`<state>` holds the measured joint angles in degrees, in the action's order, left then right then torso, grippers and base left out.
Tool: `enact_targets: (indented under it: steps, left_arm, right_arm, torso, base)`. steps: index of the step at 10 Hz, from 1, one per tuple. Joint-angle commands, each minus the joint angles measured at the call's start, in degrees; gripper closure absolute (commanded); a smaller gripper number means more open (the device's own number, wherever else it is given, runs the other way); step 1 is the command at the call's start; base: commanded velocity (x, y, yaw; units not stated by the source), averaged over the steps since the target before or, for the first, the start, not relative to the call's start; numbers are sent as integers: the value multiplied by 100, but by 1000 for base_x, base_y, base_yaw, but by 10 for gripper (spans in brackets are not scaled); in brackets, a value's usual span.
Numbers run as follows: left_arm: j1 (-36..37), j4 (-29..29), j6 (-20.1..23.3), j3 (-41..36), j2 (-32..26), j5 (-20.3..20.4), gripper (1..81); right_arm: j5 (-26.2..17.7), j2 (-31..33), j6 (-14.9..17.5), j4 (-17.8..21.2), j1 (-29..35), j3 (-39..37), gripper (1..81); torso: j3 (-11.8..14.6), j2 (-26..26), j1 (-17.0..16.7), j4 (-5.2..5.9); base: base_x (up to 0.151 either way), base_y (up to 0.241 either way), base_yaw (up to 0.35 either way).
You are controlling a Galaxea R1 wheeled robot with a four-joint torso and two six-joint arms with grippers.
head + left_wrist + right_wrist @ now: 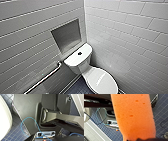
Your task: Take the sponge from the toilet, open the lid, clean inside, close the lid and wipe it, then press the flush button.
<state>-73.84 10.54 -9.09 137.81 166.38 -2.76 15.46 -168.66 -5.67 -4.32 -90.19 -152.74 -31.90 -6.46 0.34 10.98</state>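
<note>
The white toilet (78, 62) stands in the corner of the tiled room, its tank against the left wall. Its oval lid (102, 81) lies shut over the bowl. The small dark flush button (79, 53) sits in the middle of the flat tank top. In the right wrist view the orange-red sponge (132, 117) looms large over the blue floor tiles, its lower end in my right gripper (140, 139), which is shut on it. My left gripper is open and holds nothing; its wrist view looks at the robot's grey body beside a white curved toilet surface (5, 119).
A metal grab bar (45, 77) runs along the left wall below a recessed niche (66, 35). White tiled walls close in on both sides. Dark blue floor tiles (77, 88) lie beside the bowl. A loose blue cable (30, 117) loops over the robot's body.
</note>
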Motion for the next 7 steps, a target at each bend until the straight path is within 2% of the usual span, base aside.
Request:
enact_targets:
  steps: [1, 4, 7]
  left_arm:
    - [76, -26, -5, -26, -52, -384, 10]
    - [75, 18, 4, 165, 115, -392, 10]
    - [23, 44, 22, 1264, 703, -480, 10]
  right_arm:
    - [-386, -13, -4, -87, -154, 34, 811]
    - [-386, -13, -4, -105, -154, 34, 811]
    - [-377, -48, -4, -113, -145, 34, 811]
  torso:
    - [522, -2, 0, 0]
    - [984, 18, 0, 0]
    - [1609, 18, -7, 0]
  base:
    - [0, 0, 0]
    - [0, 0, 0]
    - [0, 0, 0]
